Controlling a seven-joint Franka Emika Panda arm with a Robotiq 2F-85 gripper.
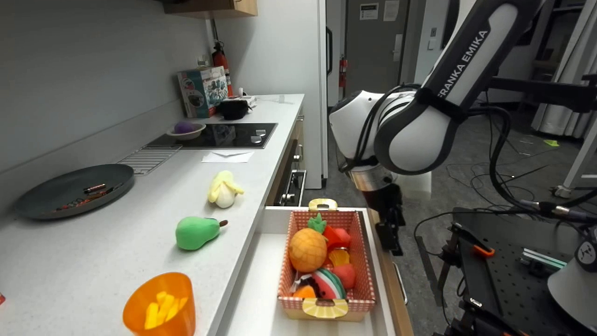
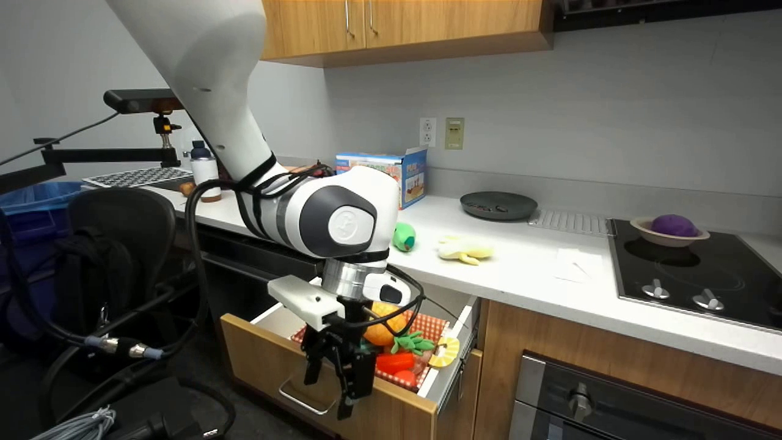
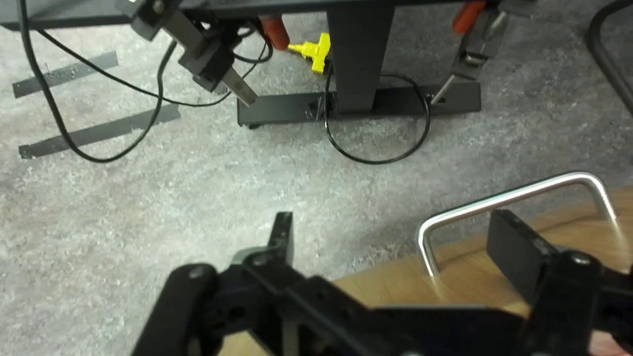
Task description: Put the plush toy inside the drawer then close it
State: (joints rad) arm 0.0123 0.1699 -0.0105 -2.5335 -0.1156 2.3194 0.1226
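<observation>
The orange plush toy point(image 1: 308, 250) lies in a red-checked basket point(image 1: 366, 261) inside the pulled-out drawer point(image 1: 252, 284). The toy also shows, partly behind the wrist cables, in an exterior view point(image 2: 380, 330). The drawer's wooden front point(image 2: 397, 421) carries a metal handle point(image 2: 305, 400). My gripper point(image 2: 330, 391) hangs pointing down at the drawer's front edge, on the outer side. It is open and empty; this also shows in the wrist view point(image 3: 390, 217). There the handle point(image 3: 504, 200) lies below, near the right finger. The plush toy is out of the wrist view.
The basket holds several other toy foods. On the counter are a green plush toy point(image 1: 198, 232), a pale yellow plush toy point(image 1: 225, 190), an orange cup point(image 1: 140, 308) and a dark pan point(image 1: 77, 191). A black robot stand point(image 1: 503, 280) is across from the drawer.
</observation>
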